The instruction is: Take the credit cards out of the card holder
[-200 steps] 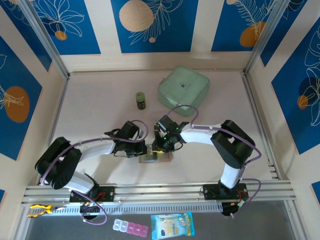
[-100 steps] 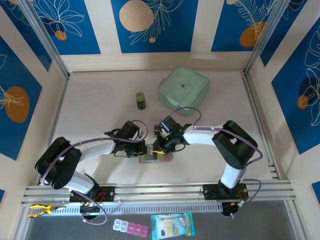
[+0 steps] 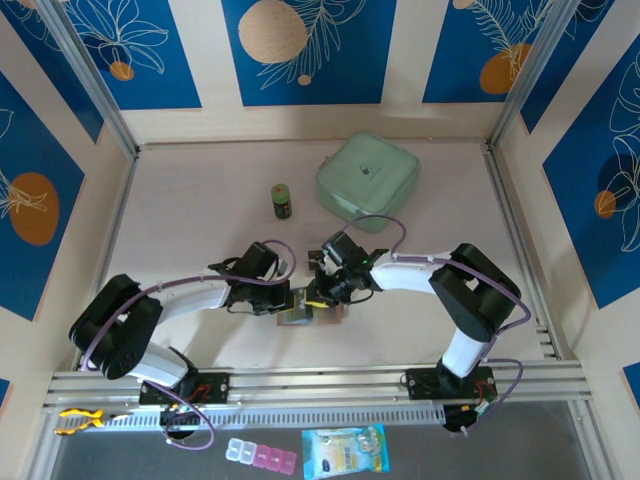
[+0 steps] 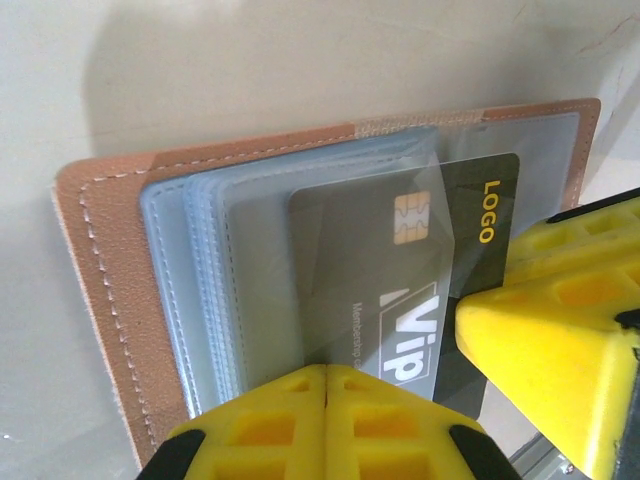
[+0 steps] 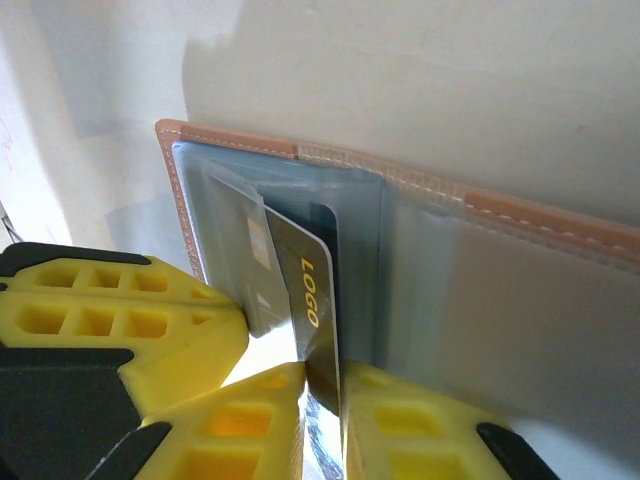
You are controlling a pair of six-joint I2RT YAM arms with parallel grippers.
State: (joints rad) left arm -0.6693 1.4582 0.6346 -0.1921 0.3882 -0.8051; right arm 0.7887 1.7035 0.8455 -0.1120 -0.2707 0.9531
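The card holder (image 4: 105, 290) (image 3: 330, 316) lies open on the table, tan leather with grey see-through pockets (image 4: 250, 260); from above it sits between both grippers. A dark grey credit card (image 4: 470, 230), printed "LOGO" and "Vip", sticks partway out of a pocket. My right gripper (image 5: 322, 378) is part open around that card's (image 5: 305, 285) free edge. My left gripper (image 4: 326, 385) is shut, its yellow tips resting on the pockets beside the card. The right gripper's yellow fingers (image 4: 545, 340) show in the left wrist view. In the top view the left gripper (image 3: 288, 300) and right gripper (image 3: 316, 298) almost meet.
A mint-green zip case (image 3: 367, 183) and a small dark jar (image 3: 283, 201) stand further back on the table. In front of the arm rail lie a pill box (image 3: 261, 455) and a blue-printed sachet (image 3: 345, 450). Panel walls enclose the table on three sides.
The right gripper's jaws have closed in on the card's edge. The right forearm has shifted slightly to the right. The left arm has not moved.
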